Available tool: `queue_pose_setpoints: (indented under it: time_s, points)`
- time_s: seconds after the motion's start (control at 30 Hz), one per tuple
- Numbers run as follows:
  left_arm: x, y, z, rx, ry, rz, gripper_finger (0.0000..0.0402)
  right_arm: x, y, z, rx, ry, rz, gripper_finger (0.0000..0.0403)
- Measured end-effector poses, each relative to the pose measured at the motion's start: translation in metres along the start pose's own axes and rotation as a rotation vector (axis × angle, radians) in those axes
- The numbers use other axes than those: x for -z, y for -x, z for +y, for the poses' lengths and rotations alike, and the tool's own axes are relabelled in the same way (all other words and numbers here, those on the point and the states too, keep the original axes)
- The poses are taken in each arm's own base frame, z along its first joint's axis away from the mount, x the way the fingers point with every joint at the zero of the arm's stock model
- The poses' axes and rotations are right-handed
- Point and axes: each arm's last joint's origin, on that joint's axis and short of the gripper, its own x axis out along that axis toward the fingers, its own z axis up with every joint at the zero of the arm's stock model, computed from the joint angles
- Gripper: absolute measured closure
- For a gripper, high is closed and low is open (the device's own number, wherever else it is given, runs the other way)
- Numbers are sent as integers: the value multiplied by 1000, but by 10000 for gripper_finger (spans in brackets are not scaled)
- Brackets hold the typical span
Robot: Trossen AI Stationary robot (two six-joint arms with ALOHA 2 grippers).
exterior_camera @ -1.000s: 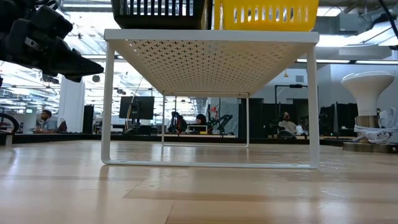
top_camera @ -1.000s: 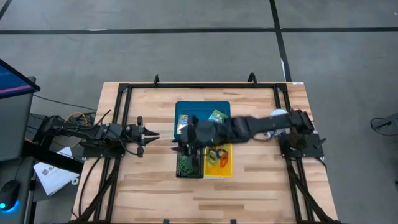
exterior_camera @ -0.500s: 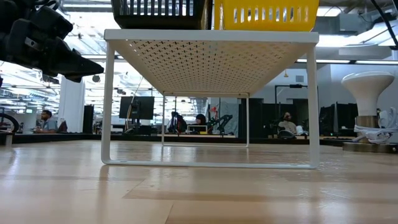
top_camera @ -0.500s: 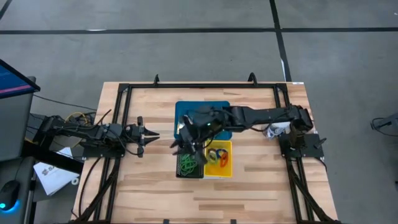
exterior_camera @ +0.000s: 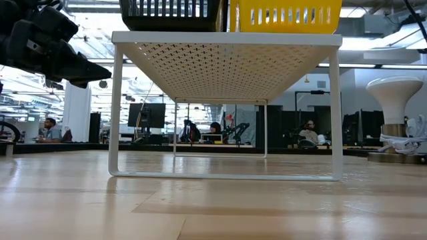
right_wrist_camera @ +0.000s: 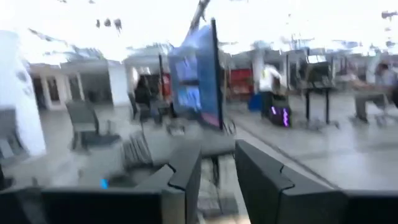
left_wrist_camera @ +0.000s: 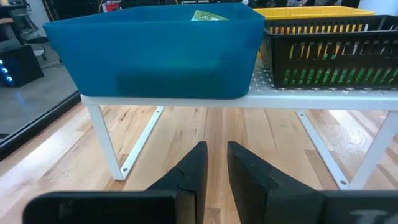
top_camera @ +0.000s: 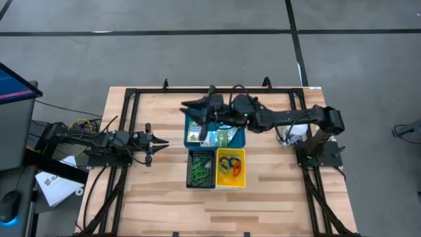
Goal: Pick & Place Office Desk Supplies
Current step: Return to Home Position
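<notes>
Where shelf (exterior_camera: 227,40) stands, bins (left_wrist_camera: 155,56) sit (three).

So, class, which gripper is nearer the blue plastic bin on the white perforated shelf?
Right. The right gripper hangs above one corner of the blue plastic bin; the left gripper sits apart, off to its left.

Beyond your pale wooden tabletop (exterior_camera: 80,200), an open workshop hall stretches back under bright overhead lighting, with dark monitors (exterior_camera: 148,115) on a row of desks and seated people (exterior_camera: 48,128) among them. From above, you see a grey concrete floor (top_camera: 197,62) crossed by dark lines, and a lit screen (top_camera: 13,82) standing just off the table's left edge.
</notes>
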Motion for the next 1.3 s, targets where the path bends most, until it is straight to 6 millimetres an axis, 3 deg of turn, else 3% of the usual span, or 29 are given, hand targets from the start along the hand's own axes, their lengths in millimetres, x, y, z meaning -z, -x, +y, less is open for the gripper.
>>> queue_pose_setpoints:
  time_s: [0.1,0.23,0.5,0.67,0.93,1.3]
  points:
    - [0,0,0,1,0,0,345,18,28,-15,-30,13,74,311]
    - [0,0,0,0,0,0,345,42,79,-27,-140,17,124,311]
    - [0,0,0,0,0,0,345,71,185,-25,-272,52,171,311]
    - [0,0,0,0,0,0,345,82,235,-28,-201,74,145,311]
    - [0,0,0,0,0,0,345,99,281,-35,-190,133,153,311]
    - [0,0,0,0,0,0,345,117,314,-45,-171,138,116,311]
